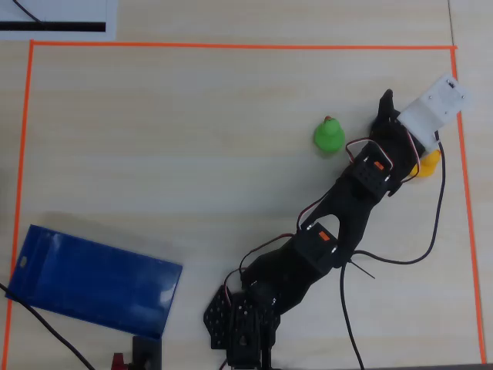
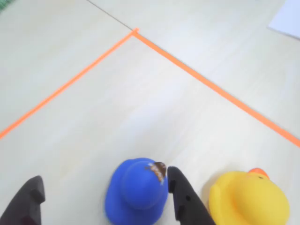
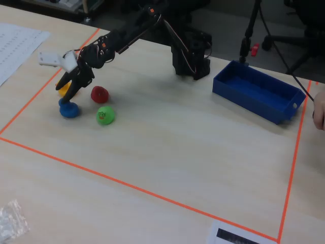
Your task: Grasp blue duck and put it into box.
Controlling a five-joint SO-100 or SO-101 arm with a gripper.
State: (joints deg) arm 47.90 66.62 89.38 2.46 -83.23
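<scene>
The blue duck (image 2: 137, 190) sits on the table between my open fingers in the wrist view. Its beak looks close to the right finger (image 2: 185, 199), and the left finger (image 2: 26, 201) stands well apart from it. My gripper (image 2: 104, 177) is open above the duck. In the fixed view the gripper (image 3: 69, 93) hangs just over the blue duck (image 3: 68, 109) at the left. In the overhead view the duck is hidden under the black gripper. The dark-blue box (image 3: 259, 91) stands far off, at the lower left of the overhead view (image 1: 92, 279).
A yellow duck (image 2: 248, 199) sits just right of the right finger. A red duck (image 3: 99, 94) and a green duck (image 3: 105, 115) stand close by. Orange tape (image 2: 197, 75) borders the work area and forms a corner ahead. Paper (image 3: 15, 43) lies outside it.
</scene>
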